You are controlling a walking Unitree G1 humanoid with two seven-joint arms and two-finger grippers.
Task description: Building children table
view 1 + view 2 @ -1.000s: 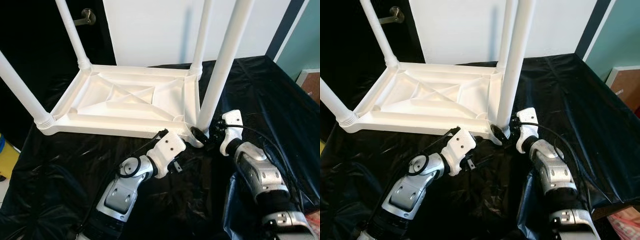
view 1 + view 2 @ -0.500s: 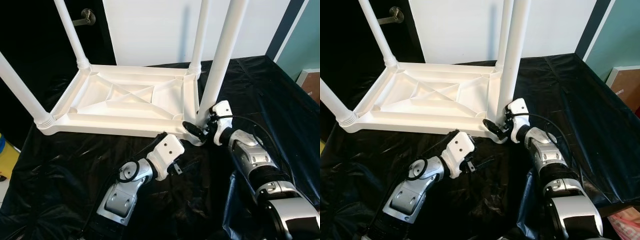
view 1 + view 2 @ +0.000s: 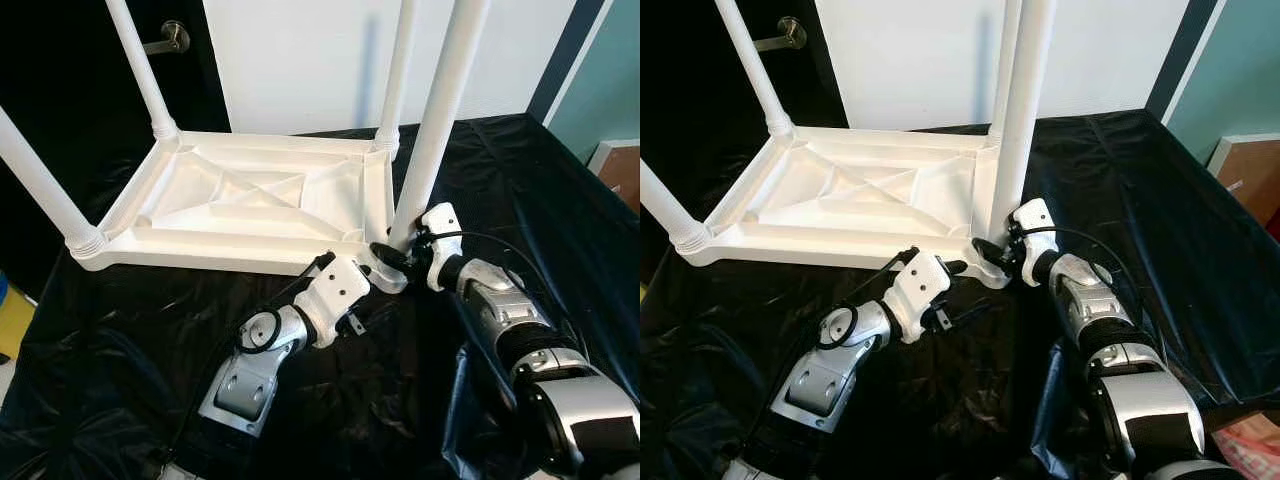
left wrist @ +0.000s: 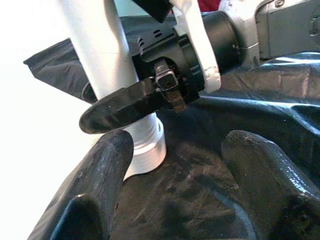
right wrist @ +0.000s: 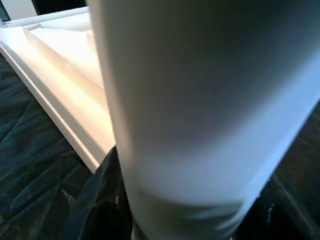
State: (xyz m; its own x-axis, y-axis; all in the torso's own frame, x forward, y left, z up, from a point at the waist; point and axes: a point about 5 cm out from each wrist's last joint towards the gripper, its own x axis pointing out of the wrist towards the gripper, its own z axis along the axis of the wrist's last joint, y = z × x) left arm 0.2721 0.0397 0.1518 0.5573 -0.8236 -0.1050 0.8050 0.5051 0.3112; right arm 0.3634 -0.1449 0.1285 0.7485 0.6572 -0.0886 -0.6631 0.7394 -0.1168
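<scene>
A white plastic children's table (image 3: 240,195) lies upside down on black sheeting, with its legs pointing up. My right gripper (image 3: 388,256) is shut on the base of the near right leg (image 3: 435,120). One of its black fingers (image 4: 125,107) crosses the front of the leg just above the socket collar (image 4: 147,147); the other is hidden behind. That leg (image 5: 200,100) stands very close in the right wrist view. My left gripper (image 4: 175,145) is open and holds nothing. It hovers above the sheeting, pointing at the same corner (image 3: 365,280) a short way off.
Black plastic sheeting (image 3: 120,350) covers the work surface, crinkled near the front. A white wall (image 3: 300,60) and a dark door with a metal handle (image 3: 165,40) stand behind. A wooden box (image 3: 1245,165) is at the far right.
My right wrist has swung in against the near right leg's base. My left gripper has stayed in place.
</scene>
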